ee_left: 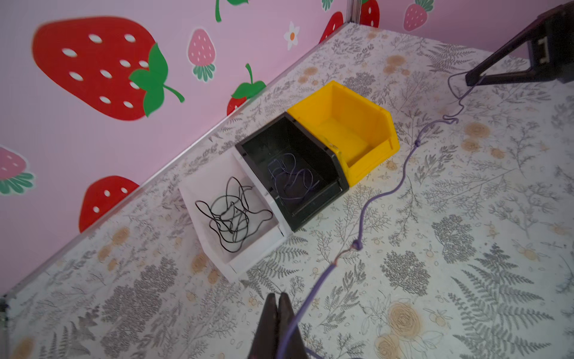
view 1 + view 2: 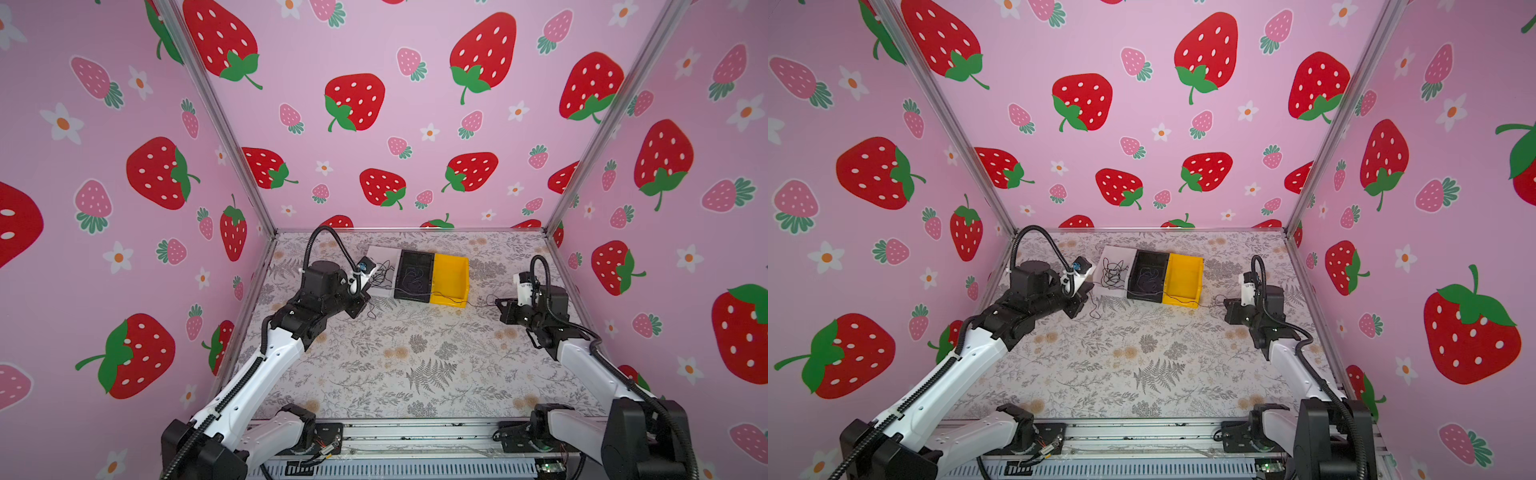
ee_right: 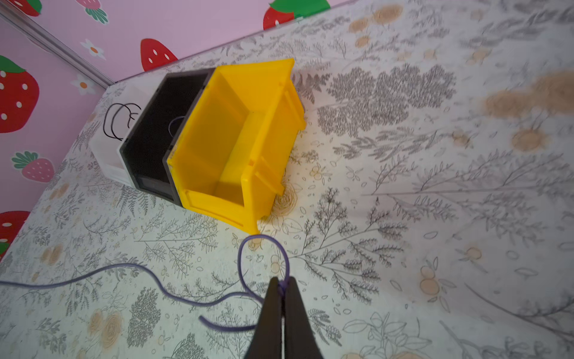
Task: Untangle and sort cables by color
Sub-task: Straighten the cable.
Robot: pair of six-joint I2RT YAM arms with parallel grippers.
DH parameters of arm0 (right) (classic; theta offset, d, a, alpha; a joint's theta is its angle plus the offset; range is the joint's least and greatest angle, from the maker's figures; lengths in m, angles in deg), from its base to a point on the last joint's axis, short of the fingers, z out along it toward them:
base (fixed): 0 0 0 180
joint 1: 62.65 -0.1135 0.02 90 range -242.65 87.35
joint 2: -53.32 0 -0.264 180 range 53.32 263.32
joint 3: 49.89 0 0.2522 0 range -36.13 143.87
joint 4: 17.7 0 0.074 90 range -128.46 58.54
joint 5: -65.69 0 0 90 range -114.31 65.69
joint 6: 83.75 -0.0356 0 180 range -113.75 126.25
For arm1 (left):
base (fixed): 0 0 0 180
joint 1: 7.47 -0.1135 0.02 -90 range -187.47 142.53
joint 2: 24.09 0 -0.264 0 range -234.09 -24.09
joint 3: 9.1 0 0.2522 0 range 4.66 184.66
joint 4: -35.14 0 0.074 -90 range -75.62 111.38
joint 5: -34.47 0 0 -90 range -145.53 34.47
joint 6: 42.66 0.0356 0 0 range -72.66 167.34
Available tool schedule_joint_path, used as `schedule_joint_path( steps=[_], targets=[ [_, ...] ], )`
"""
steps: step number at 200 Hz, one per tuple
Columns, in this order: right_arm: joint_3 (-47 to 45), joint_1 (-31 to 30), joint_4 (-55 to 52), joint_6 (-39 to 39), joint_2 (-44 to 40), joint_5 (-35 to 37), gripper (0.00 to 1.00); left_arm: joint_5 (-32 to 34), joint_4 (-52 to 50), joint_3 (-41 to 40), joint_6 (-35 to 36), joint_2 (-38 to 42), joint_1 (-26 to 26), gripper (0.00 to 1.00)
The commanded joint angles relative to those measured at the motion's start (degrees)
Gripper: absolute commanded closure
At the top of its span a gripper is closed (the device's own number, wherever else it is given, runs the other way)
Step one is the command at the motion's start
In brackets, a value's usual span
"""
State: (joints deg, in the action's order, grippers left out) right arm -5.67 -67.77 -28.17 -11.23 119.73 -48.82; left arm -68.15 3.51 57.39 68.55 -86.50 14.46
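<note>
Bins: three stand in a row toward the back of the table [image 1: 435, 279], side walls touching, with white nearest the left arm, black in the middle and yellow nearest the right arm.
White bin [image 1: 245, 262]: holds the black cables [image 1: 231, 217], a loose tangle of loops lying on its floor.
Black bin [image 1: 313, 211]: holds the purple cables [image 1: 290, 177], a few limp squiggles on its floor.
Yellow bin [image 1: 372, 161]: only its own yellow floor and walls show inside.
Long cable [image 1: 385, 194]: purple, held up in the air above the table. It runs from one gripper to the other, with small knots [image 1: 357, 245] along it.
Left gripper [image 1: 277, 295]: fingers pressed together. The long cable is caught between them below the tips.
Right gripper [image 3: 281, 281]: fingers pinch the long cable where a small loop closes. It sits just in front of the yellow bin's corner, and a free end curls beside it.
</note>
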Motion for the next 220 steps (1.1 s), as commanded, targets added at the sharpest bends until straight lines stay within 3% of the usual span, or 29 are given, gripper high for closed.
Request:
schedule_joint_path(
  steps=[1,92,145,176,220],
  targets=[
    [-1.6,-0.3,-4.6,-3.0,2.9,0.0,1.0,-1.2,0.0,-2.8,-3.2,0.0,1.4,1.0],
    [-1.7,-3.3,-3.7,-4.2,16.0,4.6,0.96,-2.0,1.7,-8.9,-7.0,-3.1,4.5,1.0],
    [-0.6,-5.0,-1.8,-4.3,18.1,7.0,0.89,-3.1,2.5,-9.1,-6.5,-7.1,4.7,1.0],
    [0.0,-5.1,-3.1,-4.0,16.8,9.4,0.79,-3.6,3.3,-8.4,-6.0,-10.4,4.7,1.0],
    [1.2,-5.1,-5.4,-3.2,10.5,12.8,0.57,-3.6,3.2,-6.6,-4.6,-15.1,4.3,1.0]
  ],
)
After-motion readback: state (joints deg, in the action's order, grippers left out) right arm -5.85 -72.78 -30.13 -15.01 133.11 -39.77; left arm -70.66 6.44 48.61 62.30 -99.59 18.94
